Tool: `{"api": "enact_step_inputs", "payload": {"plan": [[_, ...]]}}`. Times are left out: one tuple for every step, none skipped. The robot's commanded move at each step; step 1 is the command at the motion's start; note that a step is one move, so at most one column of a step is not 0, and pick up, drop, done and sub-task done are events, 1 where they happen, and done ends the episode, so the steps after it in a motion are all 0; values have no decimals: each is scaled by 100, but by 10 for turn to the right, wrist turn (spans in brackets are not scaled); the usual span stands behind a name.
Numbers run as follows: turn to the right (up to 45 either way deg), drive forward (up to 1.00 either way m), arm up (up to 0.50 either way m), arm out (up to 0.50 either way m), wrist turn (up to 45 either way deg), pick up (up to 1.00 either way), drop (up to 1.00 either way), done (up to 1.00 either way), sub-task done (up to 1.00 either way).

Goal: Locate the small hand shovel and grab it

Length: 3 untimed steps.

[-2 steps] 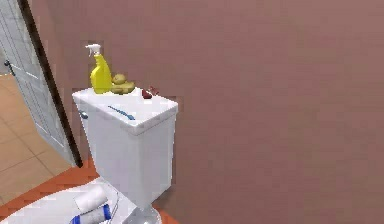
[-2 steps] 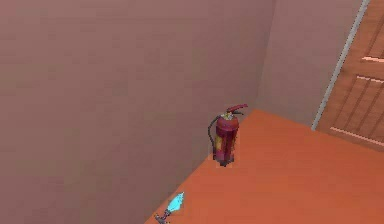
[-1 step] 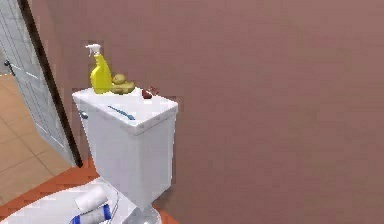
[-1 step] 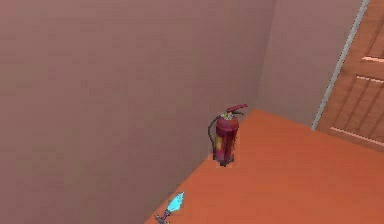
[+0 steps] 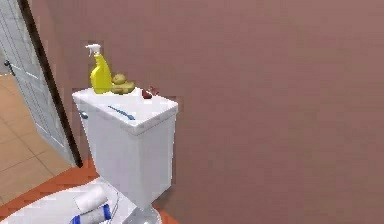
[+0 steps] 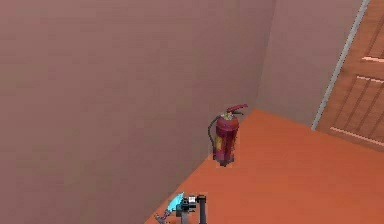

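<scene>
Arm side view puts the gripper (image 6: 186,207) low at the bottom edge, near the foot of the wall (image 6: 100,90), with a light-blue sliver (image 6: 179,203) right at its fingers. That sliver could be part of the hand shovel, but I cannot tell. Nor can I tell the state of the grip or whether the gripper holds anything. Farther out a red fire extinguisher (image 6: 227,137) stands on the orange floor (image 6: 290,170) against the wall, well apart from the gripper.

Forward view shows a toilet (image 5: 130,140) with a yellow spray bottle (image 5: 100,72), a brownish lump (image 5: 122,83) and a small dark-red thing (image 5: 148,95) on its tank. Low down, on the lid, lies a blue-and-white thing (image 5: 92,206). That is my other candidate for the shovel.

My worry is committing to the wrong blue shape. If I lift believing the sliver is gripped when it merely lies on the floor, I come away with nothing. Driving forward to check the lid risks bumping the toilet, which sits close ahead. Reaching farther out could run the arm into the wall.
</scene>
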Motion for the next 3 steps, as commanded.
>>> {"api": "enact_step_inputs", "payload": {"plan": [[0, 0, 0, 0, 450, 0, 0, 0, 0], [0, 0, 0, 0, 450, 0, 0, 0, 0], [0, 0, 0, 0, 450, 0, 0, 0, 0]]}}
